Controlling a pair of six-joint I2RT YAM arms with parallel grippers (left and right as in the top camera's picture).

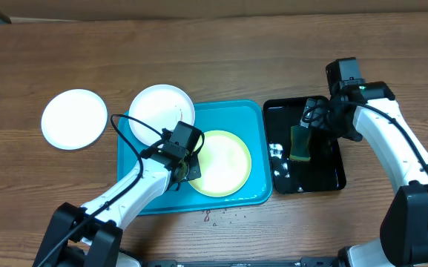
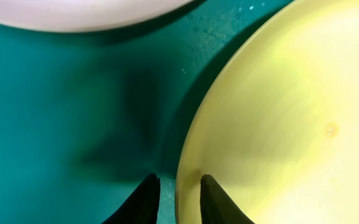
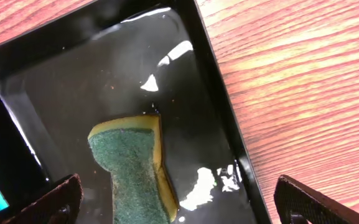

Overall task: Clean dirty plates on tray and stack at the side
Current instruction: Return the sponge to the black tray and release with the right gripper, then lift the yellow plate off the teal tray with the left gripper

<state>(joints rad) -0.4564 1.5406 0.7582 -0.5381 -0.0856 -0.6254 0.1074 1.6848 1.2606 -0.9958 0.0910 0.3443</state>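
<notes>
Yellow plate: straddling its rim with left gripper barely parted, right gripper gaping above sponge, risking a slip from too shallow a pinch.

Overhead view: no text, label, brand, number or sign can be read.
Left wrist view: nothing written can be read.
Right wrist view: nothing written can be read.
</notes>
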